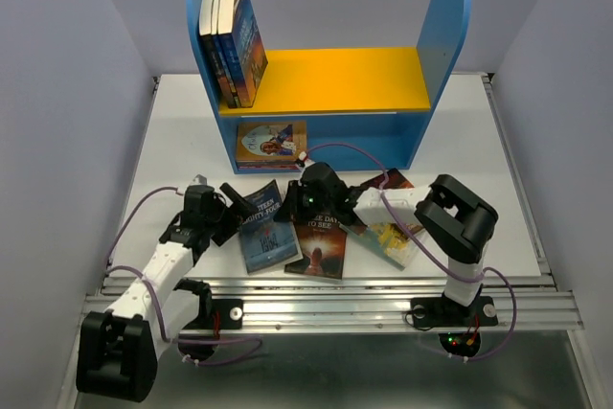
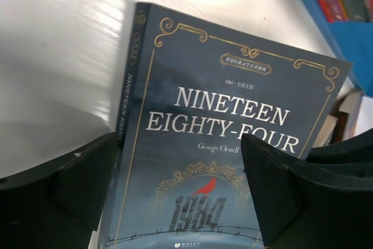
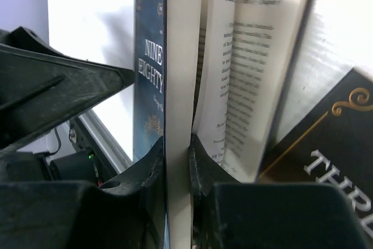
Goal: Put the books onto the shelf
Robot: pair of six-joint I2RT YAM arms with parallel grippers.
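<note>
So far three books (image 1: 230, 40) stand on the shelf's (image 1: 450, 35) smooth yellow board, and several lie stacked in the blue compartment below. Four thin, glossy paperbacks lie on the white counter (image 1: 172, 141). The right jaws are pinched on a sheaf of pages of Nineteen Eighty-Four (image 2: 210, 144), with the rest fanning loose. The left jaws gape wide astride it, holding nothing.

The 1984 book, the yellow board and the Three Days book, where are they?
Nineteen Eighty-Four book (image 2: 233, 109): left wrist view, on its title.
Yellow board (image 1: 345, 79): top view, its bare middle.
Three Days to See book (image 1: 321, 251): top view, its front cover.
</note>
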